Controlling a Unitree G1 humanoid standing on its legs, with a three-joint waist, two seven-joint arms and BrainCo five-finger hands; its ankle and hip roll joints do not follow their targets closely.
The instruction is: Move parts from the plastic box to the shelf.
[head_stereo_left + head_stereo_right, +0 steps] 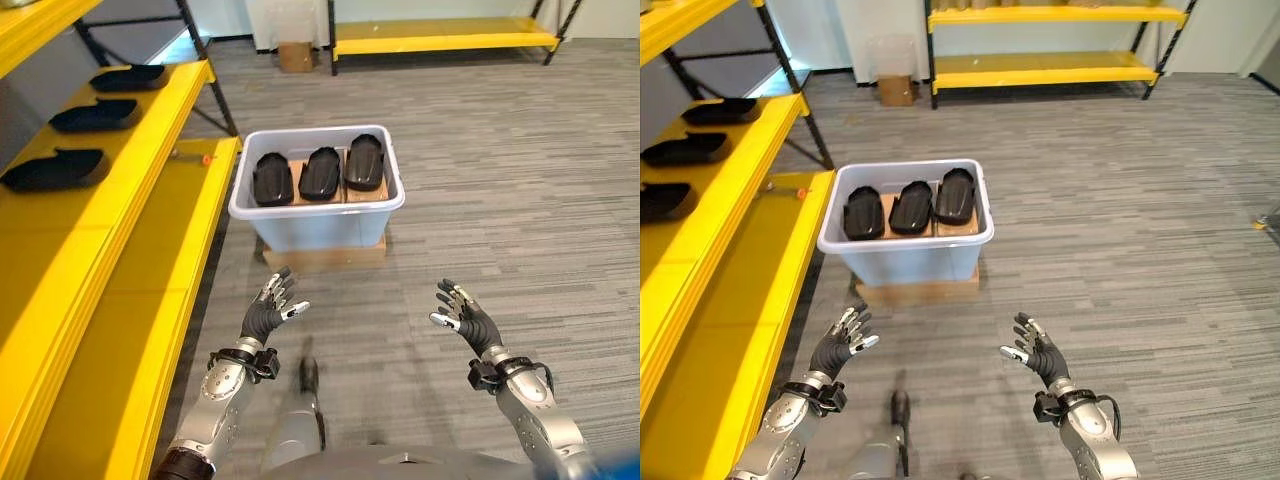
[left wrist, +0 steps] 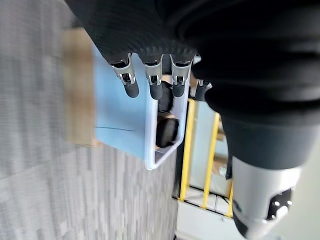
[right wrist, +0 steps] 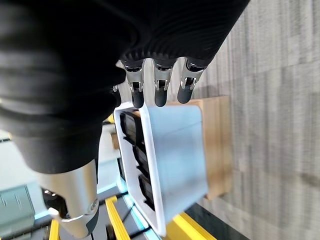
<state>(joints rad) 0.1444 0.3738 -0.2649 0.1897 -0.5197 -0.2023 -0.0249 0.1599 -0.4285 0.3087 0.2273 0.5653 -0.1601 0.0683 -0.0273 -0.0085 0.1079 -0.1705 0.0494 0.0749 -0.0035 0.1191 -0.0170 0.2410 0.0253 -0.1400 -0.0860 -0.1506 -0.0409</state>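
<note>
I see the yellow shelf (image 1: 150, 215) on the left with three black parts (image 1: 55, 170) already lying on its upper level. My left hand (image 1: 268, 312) hovers low in front, fingers relaxed and spread, holding nothing. Ahead between both hands sits the plastic box (image 1: 318, 215) on a wooden board (image 1: 325, 255) on the grey carpet floor (image 1: 500, 180); three more black parts (image 1: 320, 172) lie side by side inside it. My right hand (image 1: 462, 318) hovers released too, empty, well short of the box.
</note>
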